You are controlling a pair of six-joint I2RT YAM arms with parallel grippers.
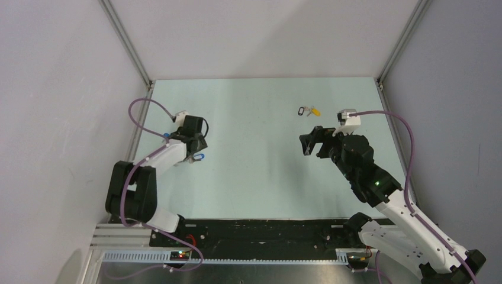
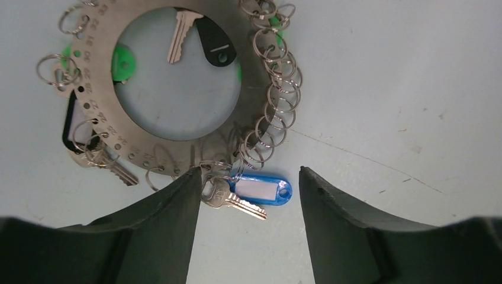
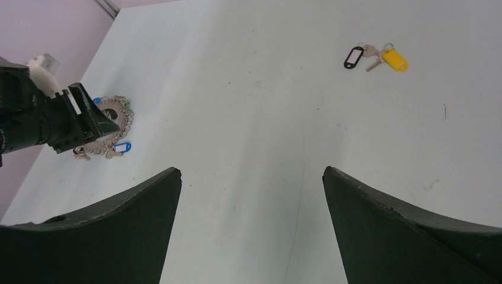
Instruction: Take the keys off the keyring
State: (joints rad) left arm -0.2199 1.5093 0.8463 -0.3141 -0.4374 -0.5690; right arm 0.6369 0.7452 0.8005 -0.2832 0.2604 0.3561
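The keyring (image 2: 97,118) is a flat grey numbered metal ring hung with small split rings, lying on the table. Keys (image 2: 228,198) hang from it. One silvery key carries a blue tag (image 2: 260,190), another a black tag (image 2: 214,44), and green heads (image 2: 122,62) show under the band. My left gripper (image 2: 250,170) stands open over the ring's near edge, with the blue-tagged key between its fingers; the left fingertip (image 2: 195,177) is at the rim. My right gripper (image 3: 251,171) hangs open and empty above mid-table. In the top view the left gripper (image 1: 192,151) hides most of the keyring.
Two loose keys, one with a black tag (image 3: 354,57) and one with a yellow tag (image 3: 395,60), lie together at the far right of the table (image 1: 260,171). Grey walls enclose the table on three sides; the keyring lies near the left wall.
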